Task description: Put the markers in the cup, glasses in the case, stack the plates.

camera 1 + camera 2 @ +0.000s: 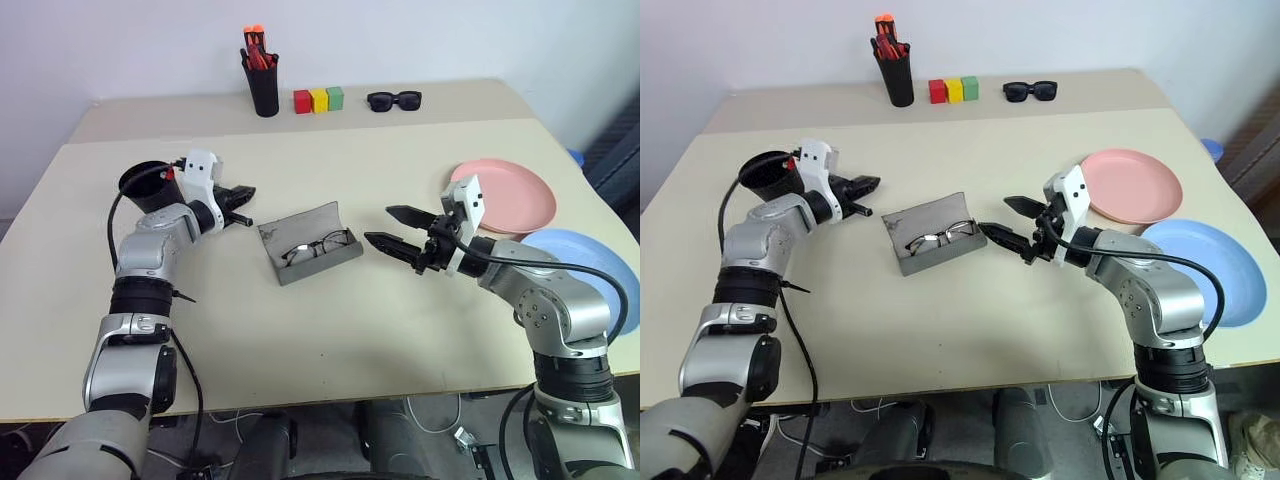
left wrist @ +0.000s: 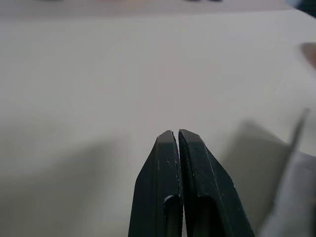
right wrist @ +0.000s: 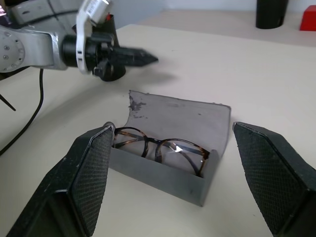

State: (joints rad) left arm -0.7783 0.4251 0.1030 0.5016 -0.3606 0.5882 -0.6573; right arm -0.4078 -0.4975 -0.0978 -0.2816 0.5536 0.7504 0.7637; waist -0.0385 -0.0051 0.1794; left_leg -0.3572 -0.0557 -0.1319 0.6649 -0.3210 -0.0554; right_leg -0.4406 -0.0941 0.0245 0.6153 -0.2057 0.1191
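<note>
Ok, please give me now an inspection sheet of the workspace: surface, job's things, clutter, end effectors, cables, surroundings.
Surface: beige table.
Job's things: glasses inside open grey case; black cup behind left arm; pink plate and blue plate side by side, unstacked; markers not made out.
Clutter: pen holder, coloured blocks, sunglasses at far edge.
End effectors: left end effector shut, empty; right end effector open, facing the case.
Cables: black cable on left arm.
Surroundings: white wall.

You get bright, even overhead light; soft shadows on the table (image 1: 330,330). Left wrist view: background blurred, fingers (image 2: 158,187) sharp.
</note>
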